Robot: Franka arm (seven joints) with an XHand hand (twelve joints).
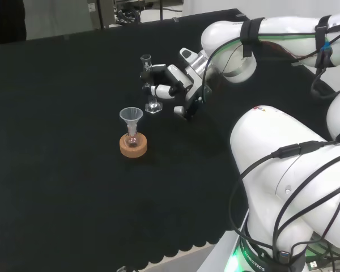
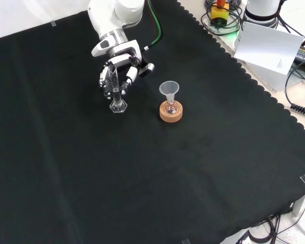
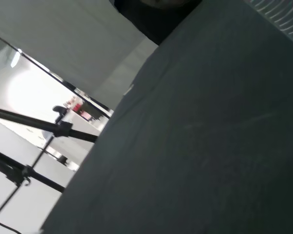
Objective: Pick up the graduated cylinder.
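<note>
Graduated cylinder (image 1: 149, 85) upright on black cloth (image 1: 56, 170) in head view, hand (image 1: 169, 80) curled round it; funnel (image 1: 131, 117) in flask on cork ring (image 1: 133, 145) just beside. Front view: cylinder's base (image 2: 118, 107) touching cloth, fingers (image 2: 128, 77) wrapped above, funnel to the right. Wrist view: bare cloth (image 3: 210, 146), tripod legs (image 3: 24, 170) beyond.

You have one graduated cylinder (image 2: 115, 91) on the cloth, one funnel (image 2: 169, 90), one small flask (image 2: 170, 107) (the funnel sits in it), one cork ring (image 2: 171, 114), and one hand (image 2: 117, 66).

text: none legible | white sheet (image 2: 268, 48): print too small to read
</note>
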